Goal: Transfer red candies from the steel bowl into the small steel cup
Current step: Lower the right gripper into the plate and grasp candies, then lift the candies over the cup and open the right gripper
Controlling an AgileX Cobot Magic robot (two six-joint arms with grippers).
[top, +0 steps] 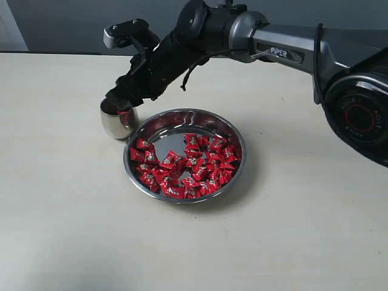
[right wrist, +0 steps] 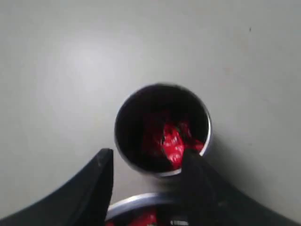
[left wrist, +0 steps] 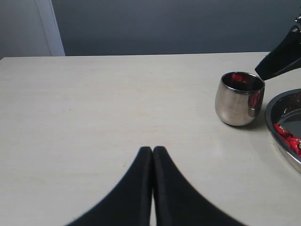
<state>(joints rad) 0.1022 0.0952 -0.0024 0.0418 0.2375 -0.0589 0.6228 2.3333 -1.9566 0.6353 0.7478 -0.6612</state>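
A pale desk (top: 60, 230) is shown carrying the wide, shallow steel bowl (top: 171, 140). The right tool (right wrist: 148, 157) is held with jaws partly open and nothing gripped, the left tool (left wrist: 153, 150) pressed closed and empty; directly under the right one, just beside the bowl's rim, the small steel cup (top: 118, 125) is stood. Most red candies (top: 194, 167) are heaped in the bowl, a few lying in the cup; they are judged light and slippery-wrapped, best pinched across one piece's body.
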